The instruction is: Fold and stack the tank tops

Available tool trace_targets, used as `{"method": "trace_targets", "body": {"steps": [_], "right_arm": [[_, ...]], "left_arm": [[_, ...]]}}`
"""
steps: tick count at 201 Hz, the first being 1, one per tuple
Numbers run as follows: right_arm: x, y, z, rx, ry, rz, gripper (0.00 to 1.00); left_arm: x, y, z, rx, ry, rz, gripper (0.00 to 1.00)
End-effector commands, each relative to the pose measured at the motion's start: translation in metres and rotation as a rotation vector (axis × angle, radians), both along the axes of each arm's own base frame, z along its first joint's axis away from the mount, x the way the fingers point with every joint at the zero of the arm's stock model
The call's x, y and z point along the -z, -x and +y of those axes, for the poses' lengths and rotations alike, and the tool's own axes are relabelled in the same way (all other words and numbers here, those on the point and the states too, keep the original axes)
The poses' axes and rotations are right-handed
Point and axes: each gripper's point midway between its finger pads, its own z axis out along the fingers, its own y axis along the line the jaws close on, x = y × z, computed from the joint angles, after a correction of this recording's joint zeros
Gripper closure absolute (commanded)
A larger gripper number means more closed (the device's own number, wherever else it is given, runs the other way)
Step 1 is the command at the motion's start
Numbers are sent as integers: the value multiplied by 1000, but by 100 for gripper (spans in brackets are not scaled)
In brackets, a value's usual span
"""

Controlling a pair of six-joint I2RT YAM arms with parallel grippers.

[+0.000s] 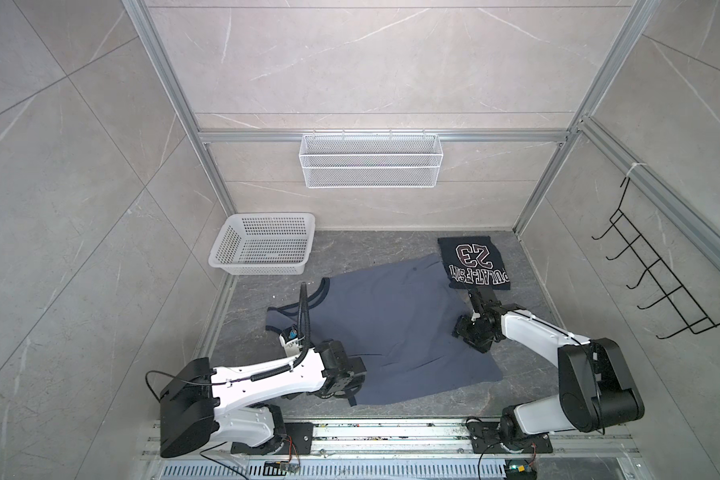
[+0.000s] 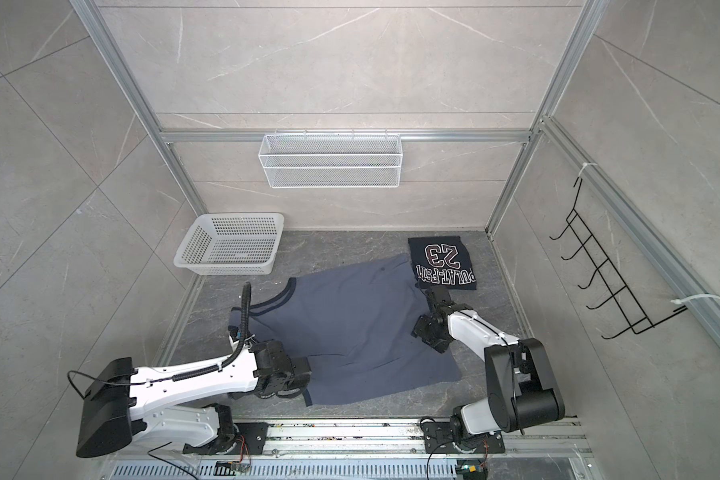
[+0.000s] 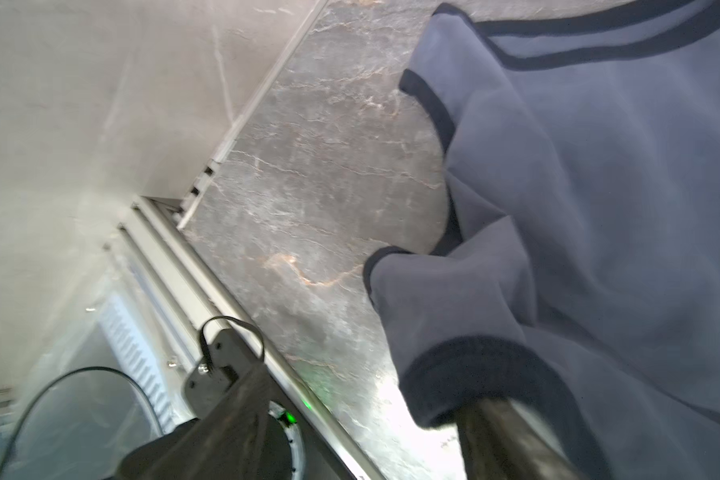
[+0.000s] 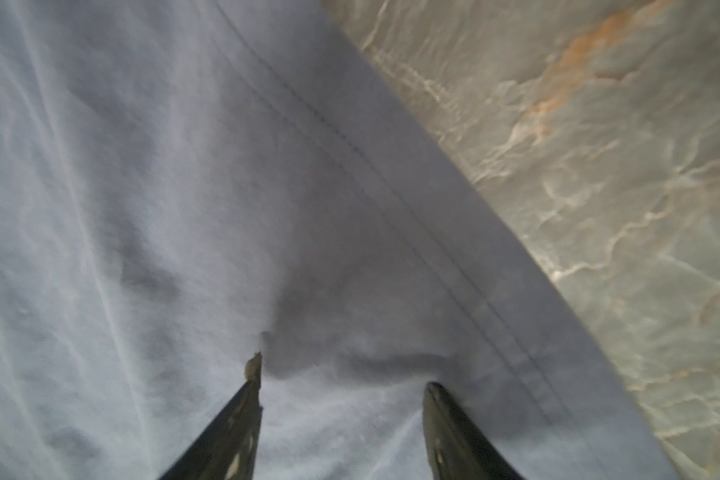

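Logging state: the surface (image 1: 528, 299) carries both tops. The blue-grey tank top (image 1: 387, 324) is spread flat and unfolded over the middle, skewed, with its long axis running from the shoulder straps at the left to the hem at the right. The navy tank top (image 1: 472, 262) lies folded at the far right with its "23" print up, and the blue-grey top's far hem corner is just beside it. The white plastic basket (image 1: 229, 245) sits at the far left, well apart from both. The left arm lies low along the near edge, its wrist over the strap end of the blue-grey top. The right arm has its elbow raised and its forearm angled inward, wrist pitched down at the hem end. The right pincer (image 4: 344, 376) stands moderately wide and holds nothing, its tips at the cloth just inside the stitched hem (image 4: 454, 232). The left pincer (image 3: 368, 388) stands wide and grips nothing; a dark-trimmed strap (image 3: 466, 374) is draped against one of its fingers (image 3: 499, 440). Judgement: each arm is nearest its own end of the long axis, so the first fold probably needs both pincers to close at those ends. Stacking is not yet possible.
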Motion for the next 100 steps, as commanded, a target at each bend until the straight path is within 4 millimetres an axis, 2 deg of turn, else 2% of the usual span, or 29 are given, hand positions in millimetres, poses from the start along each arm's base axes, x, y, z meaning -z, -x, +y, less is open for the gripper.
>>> {"method": "trace_targets", "body": {"steps": [1, 24, 48, 68, 87, 100], "right_arm": [[9, 15, -12, 3, 51, 49, 36], [4, 13, -14, 3, 64, 39, 36], [-1, 12, -12, 5, 52, 23, 36], [-3, 11, -11, 4, 45, 18, 36], [-4, 9, -8, -5, 28, 10, 36], [-5, 7, -1, -24, -6, 2, 36]], "left_arm": [[-36, 5, 29, -2, -109, -26, 24], [-46, 5, 31, 13, -99, -39, 24], [-31, 9, 29, 12, -35, -23, 25], [-17, 0, 3, 94, 82, -24, 25], [-6, -16, -42, 257, 208, -34, 24], [0, -19, -52, 252, 251, -48, 23]]}}
